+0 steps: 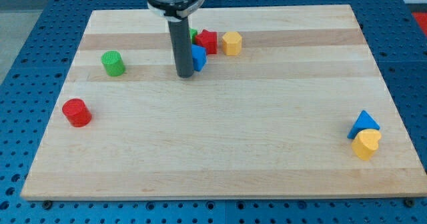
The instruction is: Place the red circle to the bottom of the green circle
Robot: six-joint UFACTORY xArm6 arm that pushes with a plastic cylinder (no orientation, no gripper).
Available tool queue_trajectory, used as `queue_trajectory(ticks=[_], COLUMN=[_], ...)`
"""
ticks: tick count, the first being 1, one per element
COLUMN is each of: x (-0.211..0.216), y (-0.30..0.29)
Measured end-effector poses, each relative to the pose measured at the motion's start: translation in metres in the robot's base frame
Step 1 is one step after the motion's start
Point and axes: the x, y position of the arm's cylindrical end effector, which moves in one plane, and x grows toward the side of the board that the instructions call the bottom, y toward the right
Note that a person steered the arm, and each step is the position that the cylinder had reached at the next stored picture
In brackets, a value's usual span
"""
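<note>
A pale wooden board lies on a blue pegboard table, seen from above and slightly in front. A dark rod comes down from the view's top, a little left of centre. My tip rests on the board in its upper part. There is no gripper here, only the rod, so nothing opens or closes and nothing is held.

The red circle sits near the board's left edge, about halfway down. The green circle stands above it and a little to the view's right; the two are apart, with bare wood between them. My tip is well to the right of both circles.

Just right of the rod sits a small cluster. A blue block touches or nearly touches the rod's right side; its shape is partly hidden. Above it is a red block with an uneven outline, and a sliver of a green block peeks out beside the rod, too hidden to tell its shape. A yellow block, roughly hexagonal, sits just right of the red one.

Near the board's right edge, low down, a blue triangle touches a yellow heart just below it.
</note>
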Motion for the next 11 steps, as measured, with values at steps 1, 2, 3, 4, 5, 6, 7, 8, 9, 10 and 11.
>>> queue_trajectory(ticks=[1, 2, 3, 4, 5, 6, 7, 8, 9, 10, 11], x=[0.084, 0.163, 0.190, 0.178, 0.137, 0.129, 0.128, 0.128, 0.107, 0.076, 0.039], y=[-0.026, -0.057, -0.103, -0.164, -0.209, -0.223, -0.223, -0.217, -0.195, -0.166, -0.136])
